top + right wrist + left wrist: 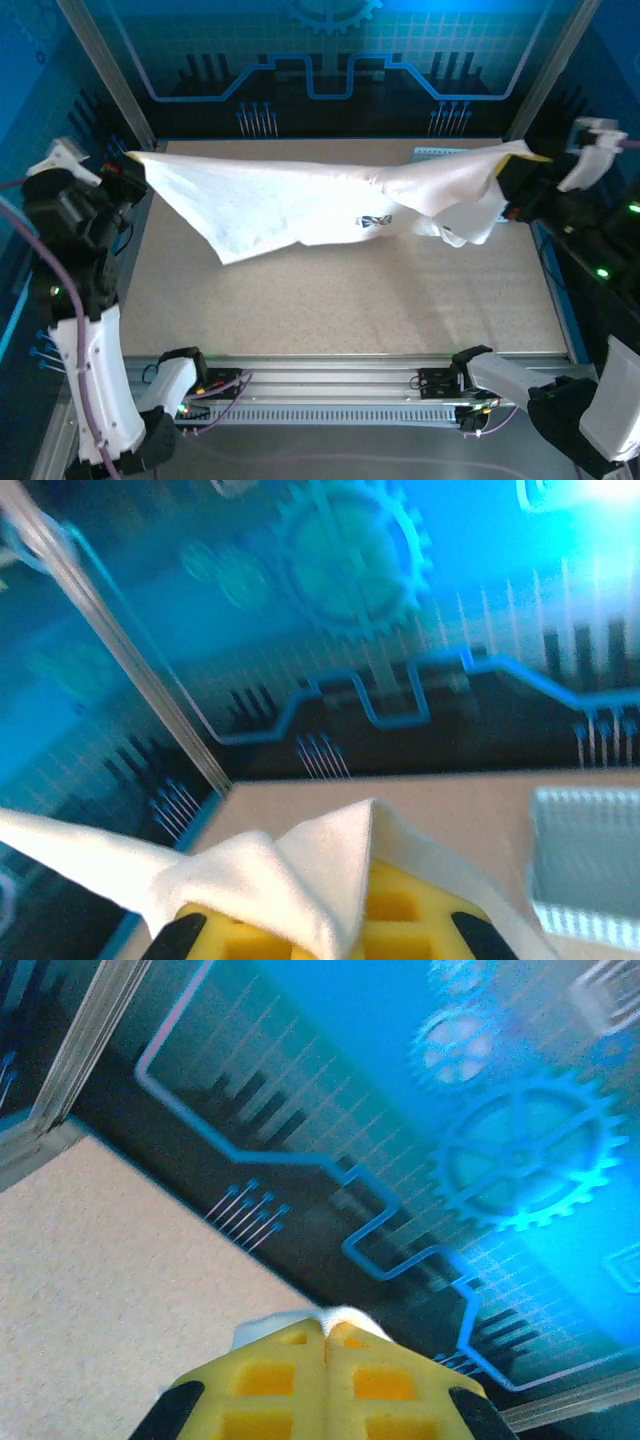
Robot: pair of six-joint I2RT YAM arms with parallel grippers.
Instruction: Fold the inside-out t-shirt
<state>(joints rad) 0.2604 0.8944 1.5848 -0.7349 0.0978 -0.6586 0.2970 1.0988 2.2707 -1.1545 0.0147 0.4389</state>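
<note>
One table point(350, 310) sits under it all, tan and speckled.

One shirt point(290, 200) is there. It is white and hangs in the air over the far half of the table. It is pulled out long from left to right, so its long way runs across the table, side to side. The left end comes to a thin point. The right end is bunched up. The top edge is pulled almost straight. The cloth droops below it, and one corner hangs lowest, left of the middle. It is too hard to tell if that corner touches the table.

Two arms hold it, the left arm point(85, 340) and the right arm point(600, 400).

One basket point(440, 152) stands at the far right of the table, partly hidden behind the shirt.

Two grippers are there. The left gripper point(128, 172) is clenched on the shirt's left point. In the left wrist view its yellow fingers point(280, 1380) press tight together, with a bit of white cloth poking out at the tips. The right gripper point(510, 190) is clamped on the bunched right end. In the right wrist view the cloth is folded over its yellow fingers point(400, 905).

One small logo point(375, 221), blue and dark, shows on the shirt, right of the middle.
</note>
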